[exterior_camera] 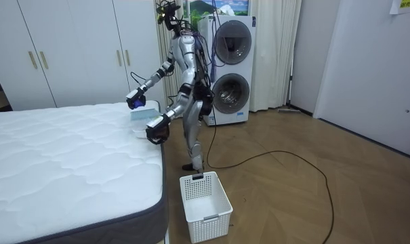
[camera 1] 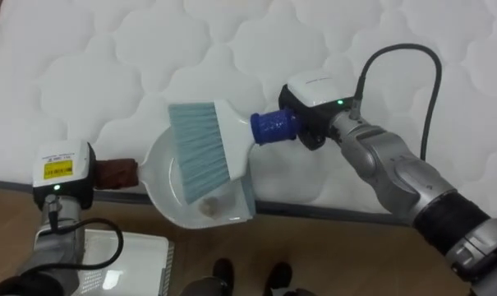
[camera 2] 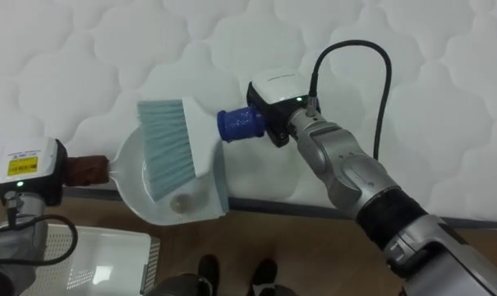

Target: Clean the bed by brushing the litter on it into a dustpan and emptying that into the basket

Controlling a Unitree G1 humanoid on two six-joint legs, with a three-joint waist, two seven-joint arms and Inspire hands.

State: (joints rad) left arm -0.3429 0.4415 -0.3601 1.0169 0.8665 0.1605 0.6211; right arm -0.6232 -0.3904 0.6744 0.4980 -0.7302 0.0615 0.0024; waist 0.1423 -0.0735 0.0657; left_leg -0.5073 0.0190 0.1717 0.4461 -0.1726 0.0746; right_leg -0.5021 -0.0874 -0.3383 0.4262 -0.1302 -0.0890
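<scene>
At the bed (camera 1: 108, 49) edge: one dustpan (camera 1: 162, 185) straddling the mattress rim, brown handle clenched in left hand (camera 1: 67, 177). One brush (camera 1: 203, 144), blue handle grasped by right hand (camera 1: 310, 115), bristles over the pan. I count one debris clump (camera 1: 209, 208) inside. One basket (exterior_camera: 205, 196) on floor.

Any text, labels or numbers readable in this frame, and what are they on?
None can be read.
Yellow label on the left hand, holding the dustpan: too small.
Faint print on the right hand, holding the brush: blurred.
Paper sheet on the wall: too small.
</scene>
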